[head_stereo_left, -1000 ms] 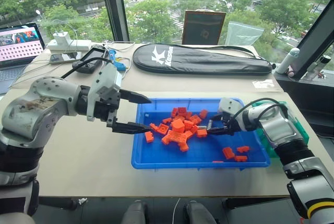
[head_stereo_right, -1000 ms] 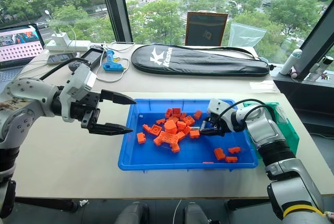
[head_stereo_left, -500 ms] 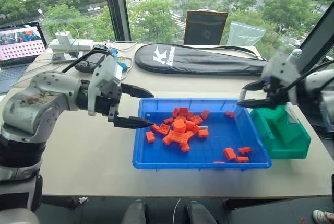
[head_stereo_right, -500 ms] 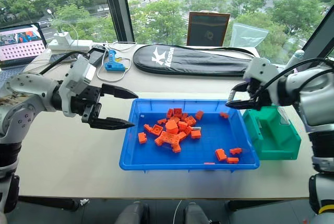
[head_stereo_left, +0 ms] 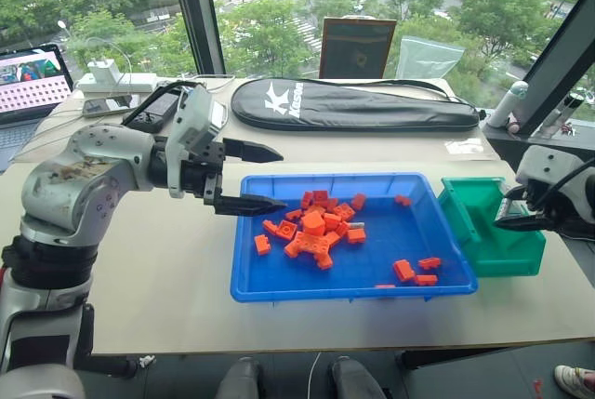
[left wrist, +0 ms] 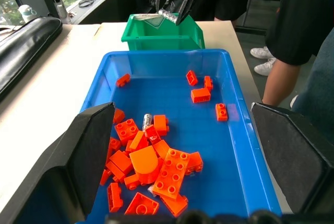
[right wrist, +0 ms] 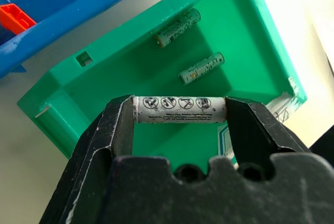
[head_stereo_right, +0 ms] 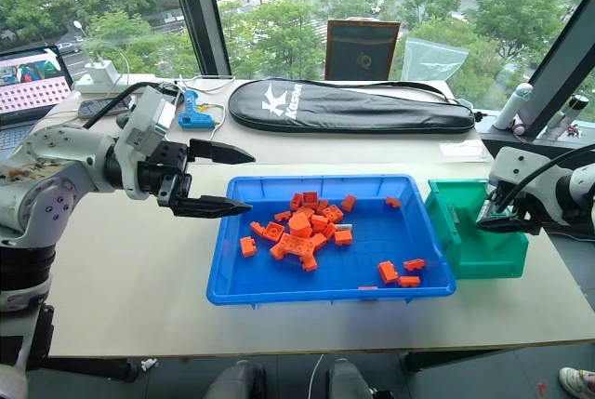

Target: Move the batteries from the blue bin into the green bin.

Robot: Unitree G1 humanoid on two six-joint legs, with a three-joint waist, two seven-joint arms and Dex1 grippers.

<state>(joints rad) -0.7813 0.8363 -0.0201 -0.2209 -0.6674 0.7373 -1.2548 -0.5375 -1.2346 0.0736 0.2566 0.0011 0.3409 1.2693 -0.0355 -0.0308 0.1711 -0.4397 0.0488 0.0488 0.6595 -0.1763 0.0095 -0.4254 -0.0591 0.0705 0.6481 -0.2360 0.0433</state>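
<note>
My right gripper [right wrist: 179,110] is shut on a silvery battery [right wrist: 179,109], gripped end to end between the fingers, and hangs just above the green bin [head_stereo_left: 491,236] at the table's right. Two batteries [right wrist: 177,26] [right wrist: 201,68] lie on the green bin's floor. The blue bin [head_stereo_left: 325,289] sits mid-table with a pile of orange bricks [head_stereo_left: 316,227]. One more battery [left wrist: 146,121] lies among those bricks. My left gripper [head_stereo_left: 279,179] stands open and empty over the blue bin's left rim, pointing right.
A black racket bag [head_stereo_left: 353,106] lies behind the bins. A laptop [head_stereo_left: 33,78], power strip and blue glue gun [head_stereo_right: 195,118] sit at the back left. A bottle [head_stereo_left: 511,106] stands at the back right. People [left wrist: 297,20] stand beyond the table's right end.
My right gripper lifted out of the blue bin's brick pile and swung right with the battery to above the green bin. The left gripper barely moved.
</note>
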